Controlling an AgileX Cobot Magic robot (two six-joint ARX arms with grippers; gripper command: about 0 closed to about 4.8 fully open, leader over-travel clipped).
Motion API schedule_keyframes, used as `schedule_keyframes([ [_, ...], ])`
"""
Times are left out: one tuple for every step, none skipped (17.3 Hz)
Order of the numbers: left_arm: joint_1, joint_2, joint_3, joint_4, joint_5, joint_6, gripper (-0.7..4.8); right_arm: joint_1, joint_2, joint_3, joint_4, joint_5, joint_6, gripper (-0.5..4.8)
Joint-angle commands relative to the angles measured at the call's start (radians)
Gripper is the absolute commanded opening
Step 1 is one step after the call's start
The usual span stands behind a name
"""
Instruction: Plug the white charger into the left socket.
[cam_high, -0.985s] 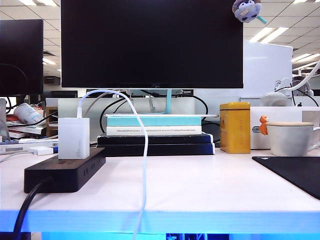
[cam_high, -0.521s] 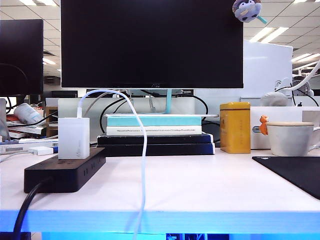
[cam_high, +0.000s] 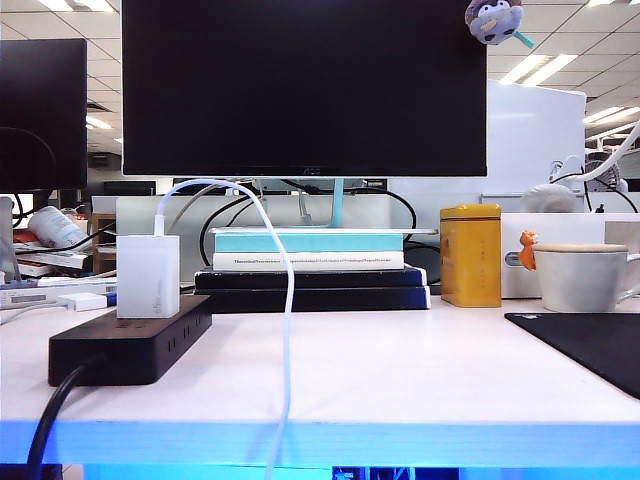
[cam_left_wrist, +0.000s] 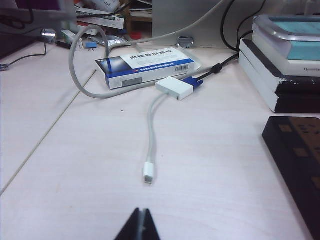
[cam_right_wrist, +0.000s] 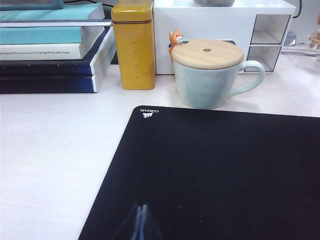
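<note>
left gripper (cam_left_wrist: 142, 227): seen only in the left wrist view; dark fingertips pressed together, nothing between them; it hangs above bare table, near side, left of the power strip.
right gripper (cam_right_wrist: 141, 222): seen only in the right wrist view; fingertips together, holding nothing; it sits over the near part of the black mouse mat (cam_right_wrist: 215, 170).
white charger (cam_high: 148, 276): stands upright on the top face of the black power strip (cam_high: 130, 340), at the left of the table; seated in the left socket, prongs not visible. no gripper touches it.
charger cable (cam_high: 288, 330): thin, white; rises from the charger's top, arcs to the right, then drops over the table's near edge.
power strip cord (cam_high: 50, 420): thick, black; leaves the strip's near end and falls off the near edge.
small white adapter (cam_left_wrist: 174, 87): flat, with a blue plug; lies on the table left of the strip, its short white lead trailing toward the near side; touches a blue-and-white box (cam_left_wrist: 145, 66).
books (cam_high: 310, 268): stacked under the monitor (cam_high: 303, 88), far centre.
yellow tin (cam_high: 470, 255): upright, just right of the books.
mug (cam_right_wrist: 210, 75): pale, wooden lid, right of the tin, beyond the mat's far edge.
</note>
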Motion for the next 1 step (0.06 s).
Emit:
schedule_keyframes([
  [0.000, 0.000, 0.000, -0.009, -0.001, 0.000, -0.06, 0.000, 0.000, -0.009, 0.004, 0.000, 0.002, 0.21],
])
